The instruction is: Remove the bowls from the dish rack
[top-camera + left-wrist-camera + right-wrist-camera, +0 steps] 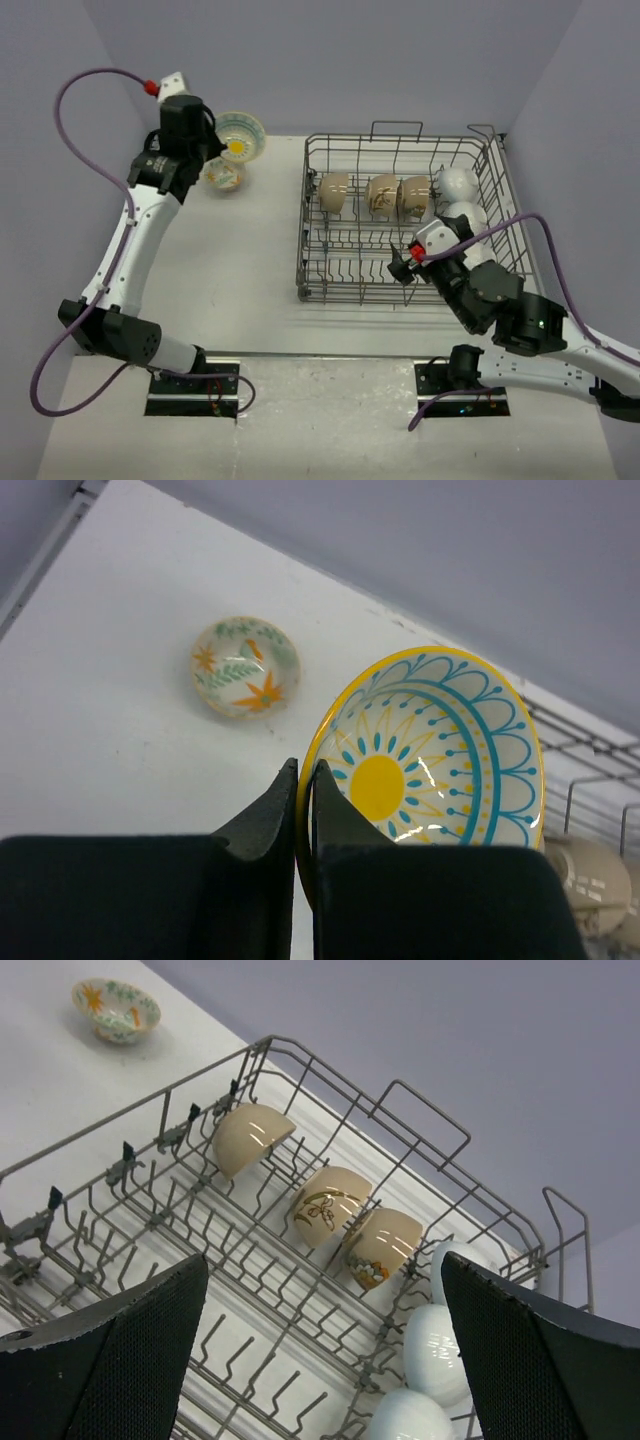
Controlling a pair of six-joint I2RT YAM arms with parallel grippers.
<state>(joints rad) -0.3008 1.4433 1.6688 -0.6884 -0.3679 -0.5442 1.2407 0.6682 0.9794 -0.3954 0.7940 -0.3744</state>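
Dish rack [352, 296]: a grey wire basket on the right half of the white table [250, 290], with looped handles rising at its far side.
Left gripper [303, 770]: out to the left of the rack, past its far-left corner. Its jaws are drawn almost together and pinch the rim of the sun-patterned bowl.
Sun-patterned bowl [430, 750]: outside the rack, to its left and level with its far edge. It is tilted up on edge, showing a yellow centre and blue rings. It is held clear of the table.
Flower-patterned bowl [223, 176]: standing upright on the table left of the rack, well apart from it and just on the near side of the held bowl.
Beige bowls [330, 1205]: three in a row along the rack's far side, tipped on their sides between the tines. The two right-hand ones touch.
White bowls [435, 1340]: three lined up at the rack's right end, close against each other.
Right gripper [322, 1260]: above the rack's near-right part, with its jaws spread wide and nothing held between them.
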